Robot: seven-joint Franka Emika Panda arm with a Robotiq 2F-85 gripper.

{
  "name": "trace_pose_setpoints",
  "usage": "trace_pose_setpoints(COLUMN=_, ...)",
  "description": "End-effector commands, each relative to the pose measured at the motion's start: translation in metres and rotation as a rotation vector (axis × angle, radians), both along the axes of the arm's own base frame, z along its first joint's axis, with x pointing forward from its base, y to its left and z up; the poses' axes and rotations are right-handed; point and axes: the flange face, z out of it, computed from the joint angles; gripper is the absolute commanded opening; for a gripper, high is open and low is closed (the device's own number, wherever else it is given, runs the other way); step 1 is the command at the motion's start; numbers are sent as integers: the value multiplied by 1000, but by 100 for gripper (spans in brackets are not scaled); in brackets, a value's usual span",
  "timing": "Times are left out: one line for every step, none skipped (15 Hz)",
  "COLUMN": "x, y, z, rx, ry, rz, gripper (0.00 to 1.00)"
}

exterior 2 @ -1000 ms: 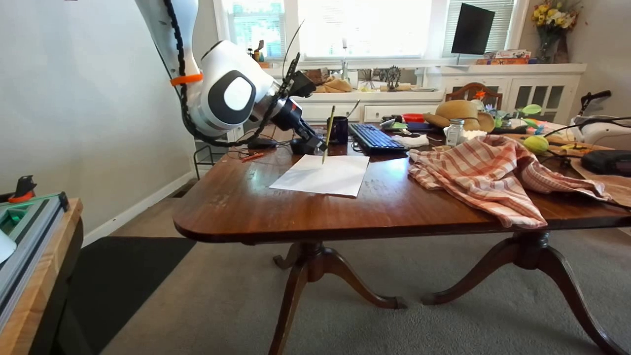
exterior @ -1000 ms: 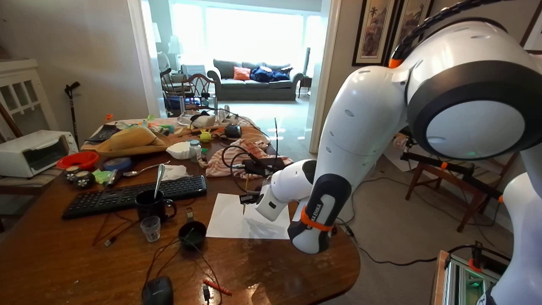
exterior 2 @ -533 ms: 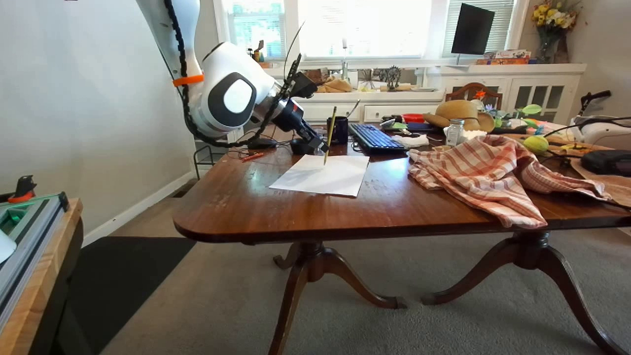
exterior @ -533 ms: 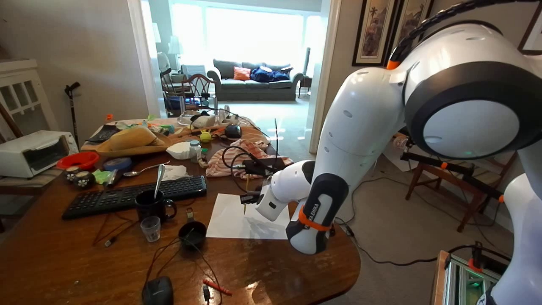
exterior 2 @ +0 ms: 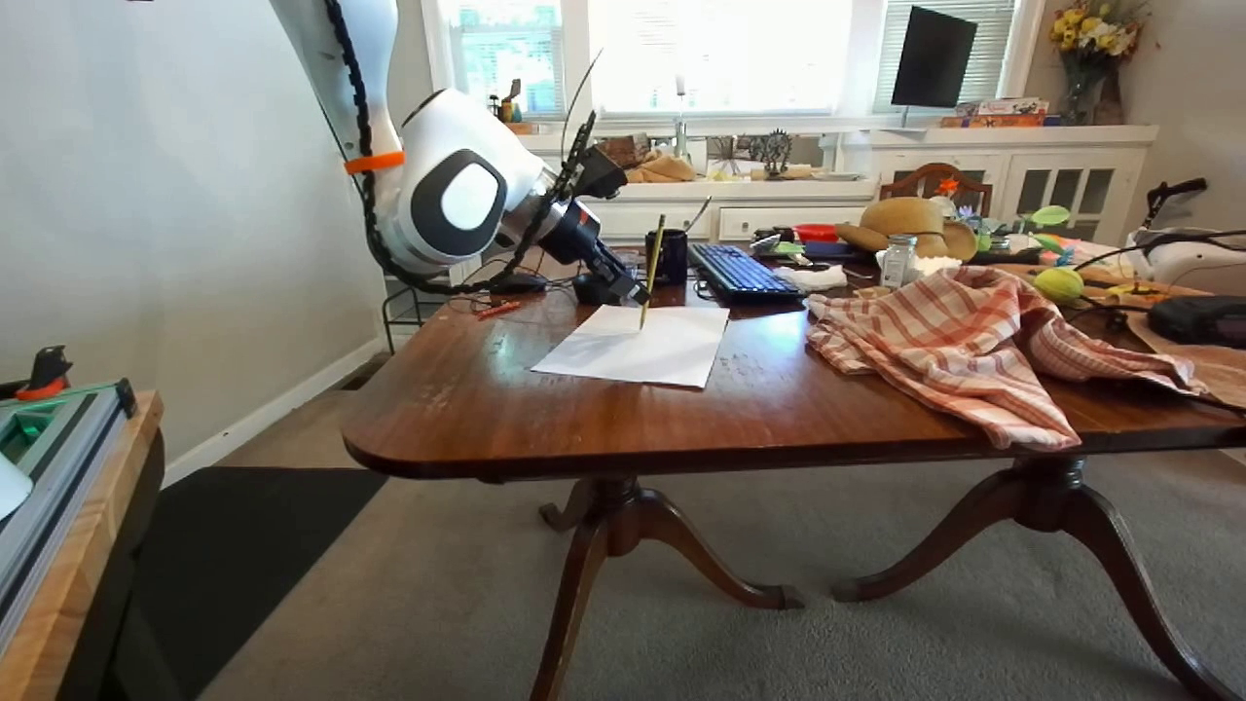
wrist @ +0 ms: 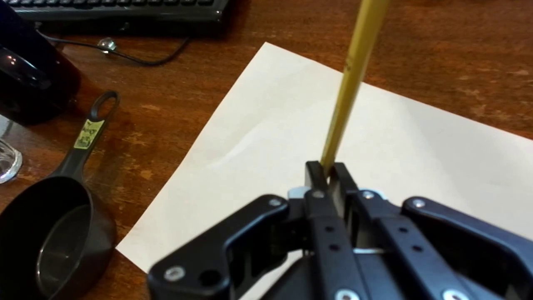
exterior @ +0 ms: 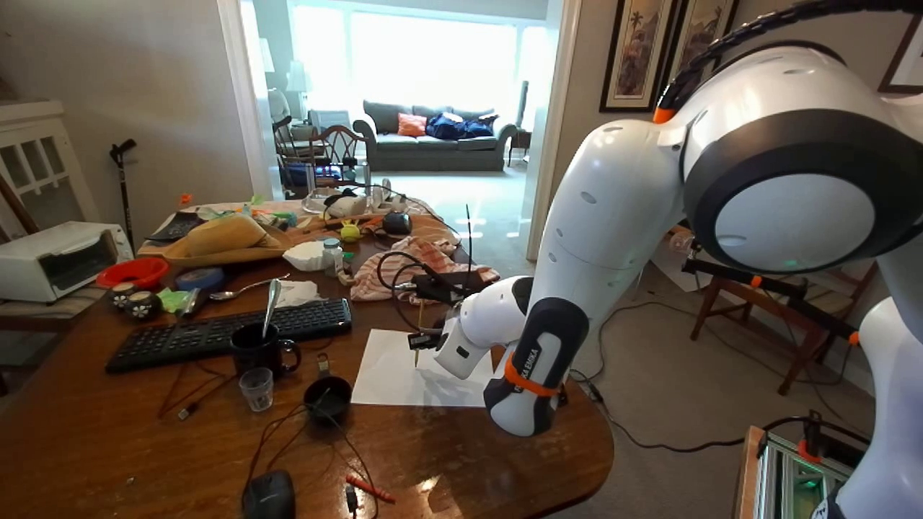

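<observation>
A thin yellow pencil point(wrist: 354, 75) is pinched between the fingertips of my gripper point(wrist: 327, 167), whose fingers are nearly together on it. It stands almost upright, leaning slightly, its lower end hidden by the fingers in the wrist view. Below it lies a white sheet of paper point(wrist: 258, 137). In both exterior views the pencil point(exterior 2: 651, 268) points down at the paper point(exterior 2: 672, 355) from the gripper point(exterior 2: 640, 292). Whether its tip touches the sheet I cannot tell. No clear mark shows on the paper, only shadow and a faint lighter streak.
Left of the paper in the wrist view is a black measuring cup point(wrist: 104, 237). An exterior view has a dark mug point(exterior: 252, 357) with a spoon, a clear cup point(exterior: 257, 389), a keyboard point(exterior: 216, 335) and a mouse point(exterior: 269, 496) with cables. A striped cloth point(exterior 2: 954, 341) hangs over the table edge.
The gripper and pencil have shifted slightly and come down a little toward the paper. The arm's upper links have dipped. The grip is unchanged and the paper lies where it was.
</observation>
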Motion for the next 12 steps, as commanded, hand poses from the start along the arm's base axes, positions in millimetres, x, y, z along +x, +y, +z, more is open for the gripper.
trace_pose_setpoints(x=2, y=1, z=-7, rx=-15, ry=6, rz=1, gripper=2)
trace_pose_setpoints(x=2, y=1, z=-8, rx=-14, ry=9, rz=1, gripper=2)
trace_pose_setpoints(x=2, y=2, z=-9, rx=-12, ry=11, rz=2, gripper=2)
trace_pose_setpoints(x=2, y=3, z=-9, rx=-14, ry=12, rz=5, gripper=2)
trace_pose_setpoints(x=1, y=4, z=-9, rx=-14, ry=14, rz=6, gripper=2)
trace_pose_setpoints(x=1, y=4, z=-10, rx=-16, ry=15, rz=7, gripper=2)
trace_pose_setpoints(x=1, y=4, z=-10, rx=-19, ry=18, rz=9, gripper=2)
trace_pose_setpoints(x=0, y=3, z=-10, rx=-23, ry=19, rz=11, gripper=2)
trace_pose_setpoints(x=-1, y=2, z=-9, rx=-26, ry=22, rz=12, gripper=2)
trace_pose_setpoints(x=-2, y=1, z=-9, rx=-30, ry=26, rz=12, gripper=2)
trace_pose_setpoints(x=-3, y=-1, z=-8, rx=-33, ry=28, rz=12, gripper=2)
trace_pose_setpoints(x=-4, y=-2, z=-8, rx=-35, ry=32, rz=12, gripper=2)
